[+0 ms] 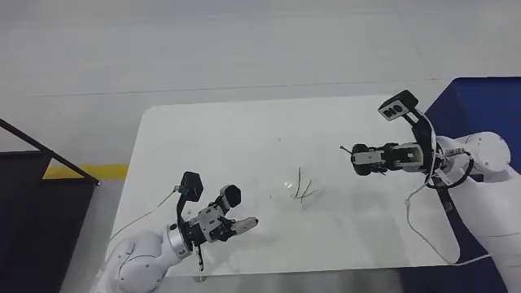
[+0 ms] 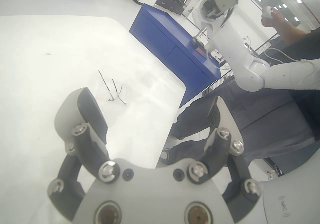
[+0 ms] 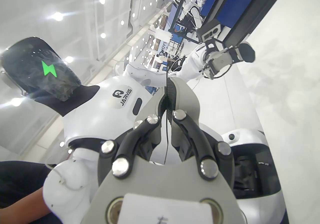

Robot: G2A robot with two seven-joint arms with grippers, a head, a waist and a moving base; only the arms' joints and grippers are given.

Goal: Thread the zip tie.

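Pinches a thin black zip tie [image 3: 166,135] in the clenched right gripper [image 3: 168,84] (stiff, straight, poking past the ribbed tips). Holds the left gripper [image 2: 150,98] splayed, empty; ahead of it, crossed ties [image 2: 112,89] standing aslant on smooth white table [image 2: 37,59].

- White worktop [image 1: 212,146] with rounded corners and a plain surface.
- A few thin dark ties [image 1: 305,187] stand at a slant near its centre, in what seems a clear holder, loosely crossed and touching one another.
- A tiny dark speck [image 1: 279,139] lies apart from the ties, toward 11 o'clock from them; what it is cannot be told.
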